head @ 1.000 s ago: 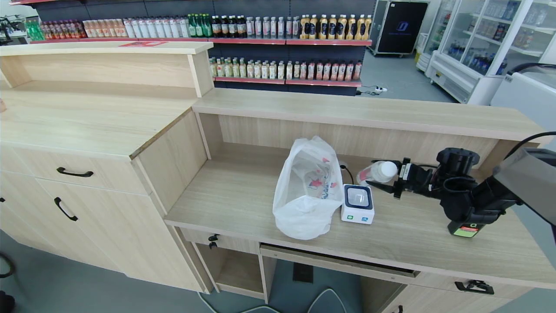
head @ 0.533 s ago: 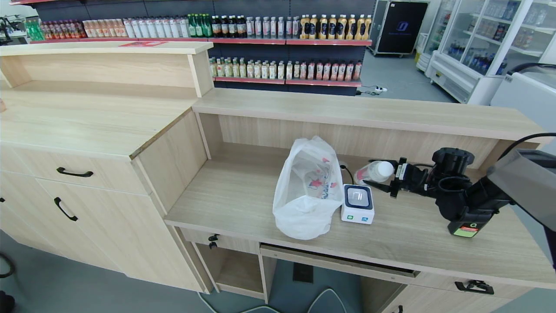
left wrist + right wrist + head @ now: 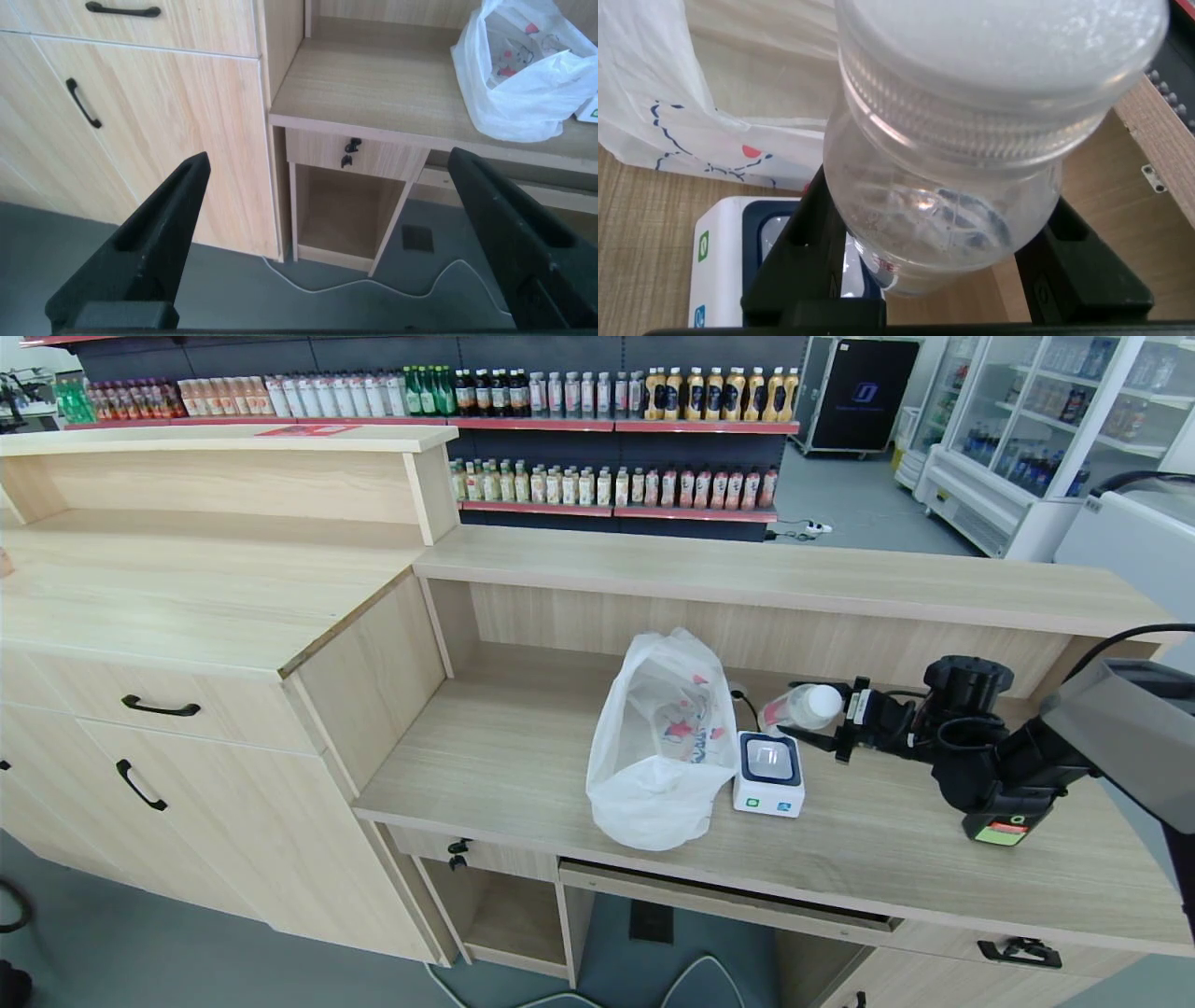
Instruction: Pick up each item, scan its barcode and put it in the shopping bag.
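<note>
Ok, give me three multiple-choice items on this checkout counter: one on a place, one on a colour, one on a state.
1. Where does the scanner stand?
A. on the counter, beside the shopping bag
B. on the top ledge
C. in a drawer

2. What colour is the cap of the bottle?
A. red
B. white
C. green

3. What state is the right gripper in?
A. open and empty
B. shut on the bag
C. shut on the bottle

Answers: 1 A, it sits right next to the bag; 2 B, the cap is plainly white; 3 C, its black fingers clamp the bottle on both sides.
</note>
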